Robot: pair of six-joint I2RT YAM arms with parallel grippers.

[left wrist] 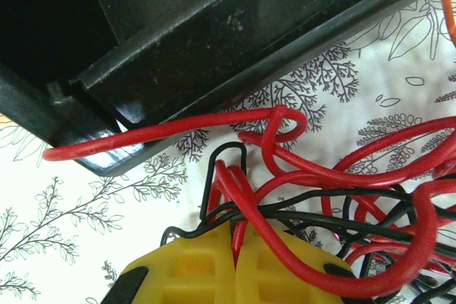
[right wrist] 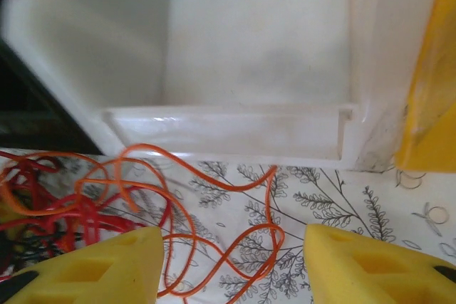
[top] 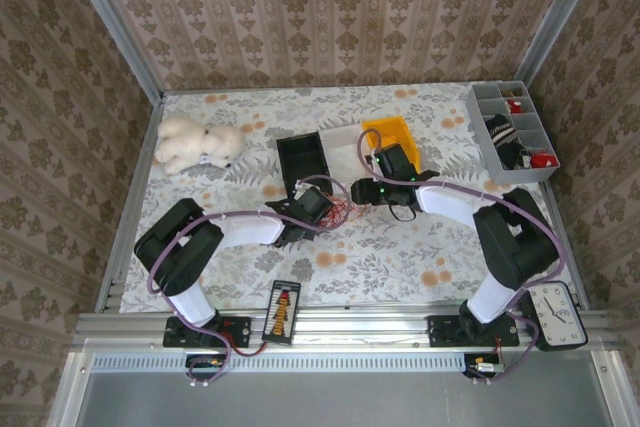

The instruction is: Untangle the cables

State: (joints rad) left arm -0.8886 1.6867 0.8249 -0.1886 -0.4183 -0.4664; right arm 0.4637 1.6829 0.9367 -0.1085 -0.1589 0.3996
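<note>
Table (top: 420,247) has a floral cloth. The cables (top: 340,212) sit mid-table as a loose red tangle with a few dark strands, just in front of the black bin (top: 303,157) and between the two grippers. Left gripper (top: 318,209) is at the tangle's left edge. In the left wrist view its yellow fingers are pressed together (left wrist: 234,265), with red and dark strands of the cables (left wrist: 342,197) coming up out of the seam, so it is clamped on them. One red strand runs out left across the lip of the black bin (left wrist: 214,26), and a small loop lies near the bin's edge. Right gripper (top: 360,192) is at the tangle's right edge. In the right wrist view its fingers are spread wide (right wrist: 231,268) and grip nothing. Thin orange-red loops of the cables (right wrist: 214,247) lie flat on the cloth between the fingertips, and the denser knot is off to the left. The white bin (right wrist: 249,55) is straight ahead of this gripper and the yellow bin (right wrist: 431,90) is at the right.
</note>
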